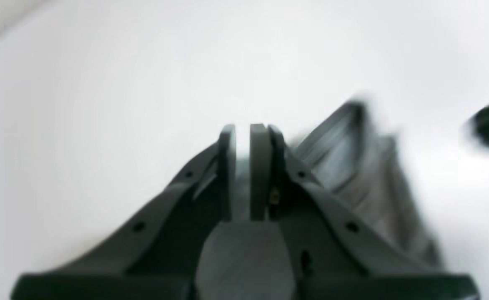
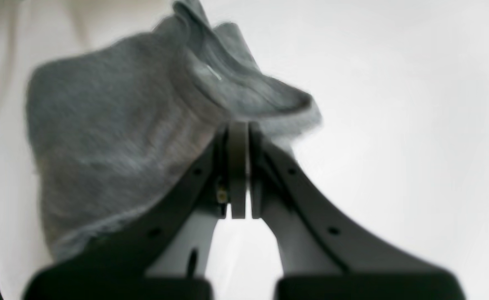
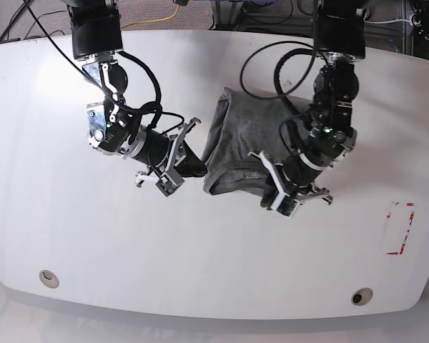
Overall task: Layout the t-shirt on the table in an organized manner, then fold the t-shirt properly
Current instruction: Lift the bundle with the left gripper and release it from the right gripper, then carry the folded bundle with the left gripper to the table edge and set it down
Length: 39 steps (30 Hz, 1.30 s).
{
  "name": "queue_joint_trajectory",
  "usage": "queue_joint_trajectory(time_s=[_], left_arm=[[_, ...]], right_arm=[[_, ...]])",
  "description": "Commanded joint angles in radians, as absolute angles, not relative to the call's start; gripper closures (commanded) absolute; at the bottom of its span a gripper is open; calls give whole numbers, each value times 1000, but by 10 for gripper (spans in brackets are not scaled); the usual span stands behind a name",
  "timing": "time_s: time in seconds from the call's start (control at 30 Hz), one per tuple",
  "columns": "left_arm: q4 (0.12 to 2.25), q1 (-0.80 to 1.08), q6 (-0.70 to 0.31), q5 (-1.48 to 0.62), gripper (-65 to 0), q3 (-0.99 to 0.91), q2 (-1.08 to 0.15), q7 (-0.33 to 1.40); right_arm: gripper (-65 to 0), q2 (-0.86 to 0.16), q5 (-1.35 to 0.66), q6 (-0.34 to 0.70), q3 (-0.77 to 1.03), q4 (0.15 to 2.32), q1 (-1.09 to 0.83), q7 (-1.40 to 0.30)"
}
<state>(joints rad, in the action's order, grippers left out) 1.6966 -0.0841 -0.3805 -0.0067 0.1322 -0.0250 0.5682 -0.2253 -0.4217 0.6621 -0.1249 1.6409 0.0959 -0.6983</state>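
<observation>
The white table fills the frame. The grey t-shirt lies bunched at its centre. My right gripper is shut beside its left edge; my left gripper, lower right, is clenched on cloth.

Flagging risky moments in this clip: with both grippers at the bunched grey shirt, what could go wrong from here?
1. The t-shirt is a crumpled heap mid-table. The right gripper looks shut on only a thin edge of it, which may slip out when pulled.
2. The left gripper is nearly shut with nothing visibly between its fingers, so its hold is doubtful; a one-sided pull would drag the heap rather than spread it.
3. Both arms crowd the shirt; they could collide.
</observation>
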Motion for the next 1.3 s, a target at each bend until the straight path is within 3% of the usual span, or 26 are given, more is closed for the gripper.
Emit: queue_joint_trajectory(time_s=[0.0,0.13,0.3,0.77,1.03,1.27], left_arm=[[1675,-82,-338,33,-43,168,-7,473],[1609,-76,-265,143,-44,243,19,358],[1550,-65,-226,249,-43,308,41,338],[1310,-71,-166,272,-43,346,30,305],[1265,-45,-166,269,-43,335,-77,229],[1291,5,-176,266,-43,203,-185,222]], right_arm=[[-2,-232,-438,667,-119,1659,113,-673],[-2,-249,-441,664,-117,1661,108,-673],[-2,-263,-443,665,-116,1661,101,-673],[-2,-269,-444,670,-10,1661,76,-673],[-2,-271,-444,698,59,1666,74,-693],[-2,-271,-444,698,140,1722,65,-762]])
